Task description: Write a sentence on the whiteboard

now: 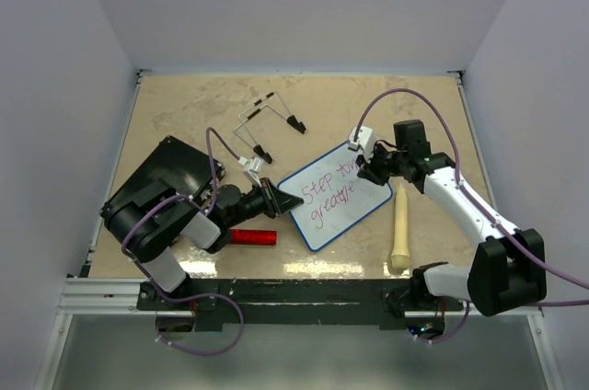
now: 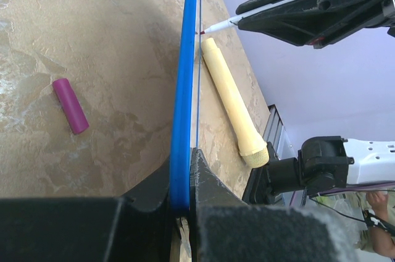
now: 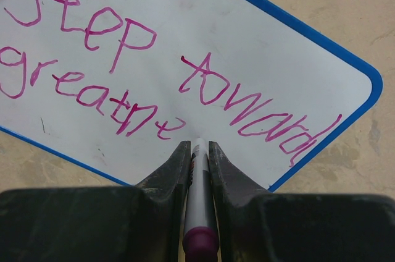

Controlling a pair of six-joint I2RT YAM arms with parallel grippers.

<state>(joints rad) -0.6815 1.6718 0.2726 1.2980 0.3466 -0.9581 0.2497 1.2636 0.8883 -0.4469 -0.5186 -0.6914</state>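
Tan mottled bench (image 1: pixel 184 123) carries the whiteboard (image 1: pixel 368 199), which lies askew near the middle. Our left fingers (image 2: pixel 213 212) are clamped on its blue rim at the left edge. Our right fingers (image 3: pixel 176 169) pinch a marker (image 3: pixel 199 188), with its tip at the board just after "greatne". The purple-pink sentence (image 3: pixel 203 76) reads "Step toward" above that. A cream wooden pestle (image 1: pixel 400 229) lies just beside the board.

Colours noted: white, blue, pink-purple on tan.
Face of whiteboard (image 1: pixel 319 230) white, thin blue rim; sentence (image 1: pixel 329 186) in purple-pink strokes. Barrel of marker (image 3: pixel 199 212) white, end cap purple. Surface of table (image 1: pixel 184 114) mottled tan, marbled. Small cylinder (image 2: pixel 70 105) magenta. Wooden stick (image 1: pixel 400 229) pale cream. Both left gripper (image 2: pixel 183 175) and right gripper (image 3: pixel 197 148) black.
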